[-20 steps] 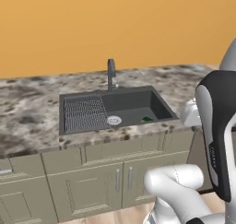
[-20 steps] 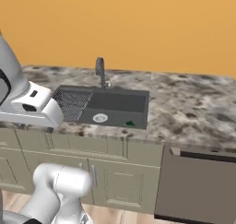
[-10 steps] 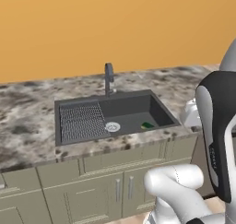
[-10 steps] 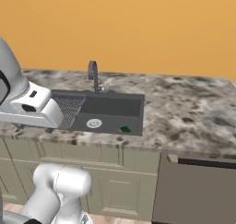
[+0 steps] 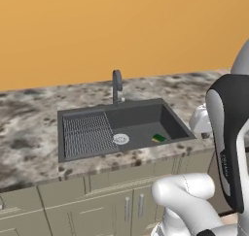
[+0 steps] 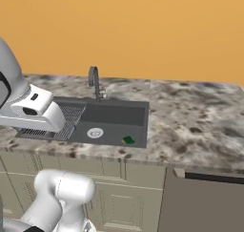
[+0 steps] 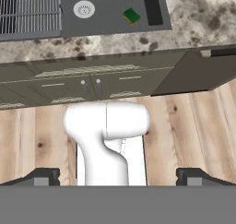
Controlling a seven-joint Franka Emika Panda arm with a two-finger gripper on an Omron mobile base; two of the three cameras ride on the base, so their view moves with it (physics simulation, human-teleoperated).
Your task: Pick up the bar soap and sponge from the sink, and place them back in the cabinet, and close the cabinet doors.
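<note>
The pink bar soap is nowhere I can make out; the near wall of the sink [image 5: 121, 150] hides the front strip of the basin floor in both base views, so it may lie there or not, I cannot tell. The sponge [image 5: 158, 138] is plain enough, green on top with a yellow edge, lying on the basin floor toward the right front corner, apart from the round silver drain [image 5: 121, 139] to its left. The ribbed rack [image 5: 86, 133] fills the left part of the basin, and the dark faucet [image 5: 116, 86] stands at the back rim. In the right base view the arm's white forearm crosses in front of the rack's left end and cuts it off. The gripper [image 7: 118, 177] hangs well away from the sink, out over the wooden floor [image 7: 193, 131], its two dark fingertips [image 7: 44, 176] far apart at the bottom corners of the hand view, spread wide with nothing between them. From there the sponge [image 7: 132, 16] shows small near the top edge. Speckled stone counter [image 6: 190, 121] runs on both sides, with olive drawers and short doors [image 5: 97, 206] below and a dark appliance front [image 6: 205, 205] at the right.
</note>
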